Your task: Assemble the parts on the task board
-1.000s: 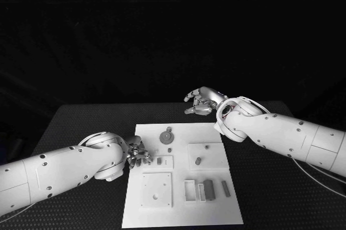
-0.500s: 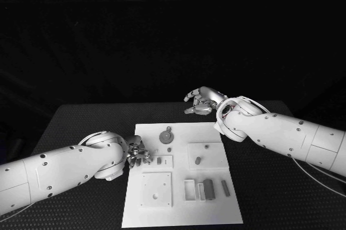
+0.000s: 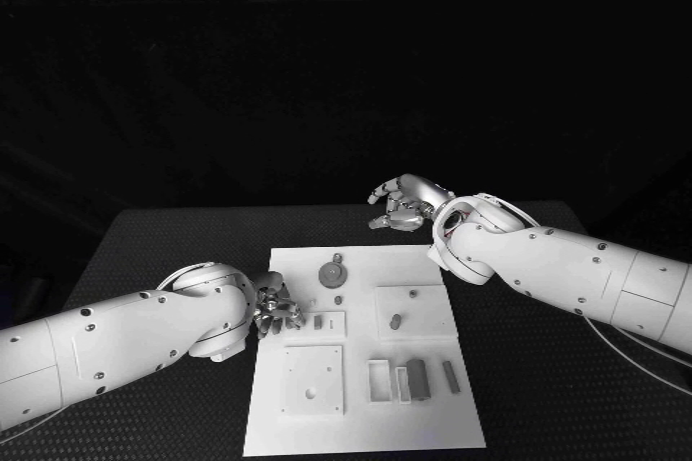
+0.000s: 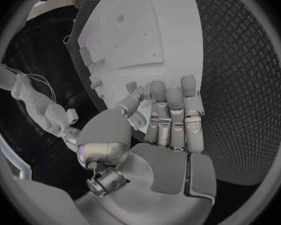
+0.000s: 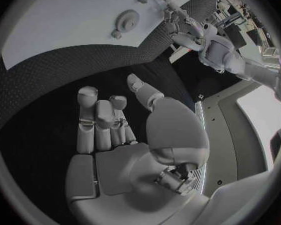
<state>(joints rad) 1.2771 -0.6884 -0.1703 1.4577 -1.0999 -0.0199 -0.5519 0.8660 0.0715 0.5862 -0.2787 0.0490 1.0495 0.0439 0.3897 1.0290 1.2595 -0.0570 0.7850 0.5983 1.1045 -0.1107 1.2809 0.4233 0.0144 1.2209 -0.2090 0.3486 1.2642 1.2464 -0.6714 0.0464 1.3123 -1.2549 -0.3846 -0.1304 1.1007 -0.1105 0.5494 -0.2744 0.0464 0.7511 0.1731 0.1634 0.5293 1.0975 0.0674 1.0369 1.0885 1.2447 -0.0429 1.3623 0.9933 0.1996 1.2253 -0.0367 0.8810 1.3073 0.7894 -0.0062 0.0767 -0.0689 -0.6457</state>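
The white task board (image 3: 361, 421) lies mid-table. On it are a round grey disc (image 3: 333, 274), small pegs (image 3: 395, 322) and grey bars (image 3: 418, 378) near a white frame (image 3: 381, 381). My left hand (image 3: 277, 312) sits at the board's left edge beside a small plate with a peg (image 3: 317, 322). In the left wrist view its fingers (image 4: 172, 110) lie straight and side by side, with a small peg held between thumb and index finger, over the board's edge (image 4: 140, 35). My right hand (image 3: 405, 203) hovers beyond the board's far edge, its fingers (image 5: 100, 115) loosely curved and empty.
Black textured table (image 3: 173, 241) surrounds the board on all sides. A square white plate with a hole (image 3: 313, 379) lies at the board's near left. The right wrist view shows the disc (image 5: 126, 20) and my left hand (image 5: 184, 27) farther off.
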